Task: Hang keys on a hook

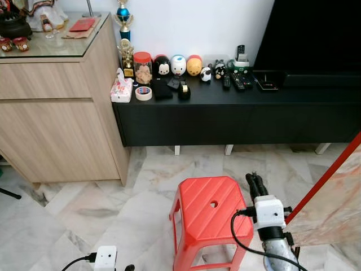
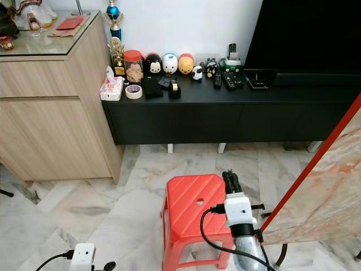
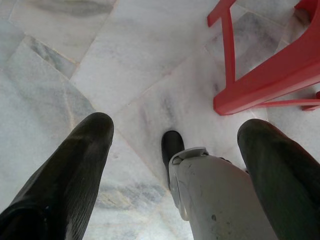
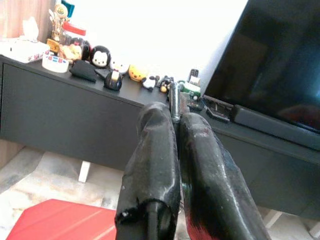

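**What my robot's body looks like right now**

I'm looking down my right arm (image 1: 277,248): a rounded silver forearm with a mottled sheen, a black collar at the wrist, then a boxy white camera block. A black cable loops out of that block's side and curls down alongside the arm. Beyond it sits the right gripper (image 1: 255,182), two long black fingers with a rubbery, scuffed surface. On the left I see the same white block with its black cable. The left gripper (image 3: 177,145) has thick, rounded black fingers, finely ribbed. Below them I make out a pale grey leg shell (image 3: 220,200) and a black foot (image 3: 171,145).
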`<state>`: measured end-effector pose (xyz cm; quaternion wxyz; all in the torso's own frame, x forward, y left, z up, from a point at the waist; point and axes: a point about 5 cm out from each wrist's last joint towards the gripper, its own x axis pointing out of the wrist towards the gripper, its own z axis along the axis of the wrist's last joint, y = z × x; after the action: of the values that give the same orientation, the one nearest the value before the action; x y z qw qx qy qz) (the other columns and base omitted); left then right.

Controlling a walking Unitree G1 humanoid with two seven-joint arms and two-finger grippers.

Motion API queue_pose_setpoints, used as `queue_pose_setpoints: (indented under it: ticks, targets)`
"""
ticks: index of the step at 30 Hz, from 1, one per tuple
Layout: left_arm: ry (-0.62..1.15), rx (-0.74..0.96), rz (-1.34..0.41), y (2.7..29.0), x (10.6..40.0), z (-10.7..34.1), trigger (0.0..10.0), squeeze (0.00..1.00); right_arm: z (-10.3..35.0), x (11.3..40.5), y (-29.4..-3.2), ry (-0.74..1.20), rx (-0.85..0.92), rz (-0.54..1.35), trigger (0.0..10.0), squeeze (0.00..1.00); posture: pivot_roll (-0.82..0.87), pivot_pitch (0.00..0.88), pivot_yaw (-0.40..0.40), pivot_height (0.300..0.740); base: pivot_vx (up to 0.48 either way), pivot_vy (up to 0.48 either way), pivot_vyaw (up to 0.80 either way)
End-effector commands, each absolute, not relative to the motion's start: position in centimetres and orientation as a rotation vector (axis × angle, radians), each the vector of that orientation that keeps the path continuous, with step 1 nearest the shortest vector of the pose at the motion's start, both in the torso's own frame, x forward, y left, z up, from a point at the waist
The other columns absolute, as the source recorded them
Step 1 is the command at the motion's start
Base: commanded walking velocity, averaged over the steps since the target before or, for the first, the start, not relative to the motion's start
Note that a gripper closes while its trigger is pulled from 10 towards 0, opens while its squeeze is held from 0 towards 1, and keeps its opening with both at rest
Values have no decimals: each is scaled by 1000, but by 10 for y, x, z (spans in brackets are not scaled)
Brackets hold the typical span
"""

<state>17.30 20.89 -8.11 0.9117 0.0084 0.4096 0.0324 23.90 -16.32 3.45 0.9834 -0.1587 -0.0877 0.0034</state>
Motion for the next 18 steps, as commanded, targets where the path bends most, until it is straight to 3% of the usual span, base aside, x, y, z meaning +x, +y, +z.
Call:
queue_pose_setpoints:
  ticks: [1,11,18]
  targets:
    - [872,30,62,210,168,-84,10000,0,40,240,-160,-207,-360,24,10000,0,-2,0,-74,740,0,0,0]
    - [874,29,63,208,168,-84,10000,0,37,240,-165,-184,-530,98,10000,0,-5,0,-80,740,0,0,0]
    - [852,42,54,210,173,-81,10000,0,36,253,-155,-78,-397,243,10000,0,-12,0,-77,740,0,0,0]
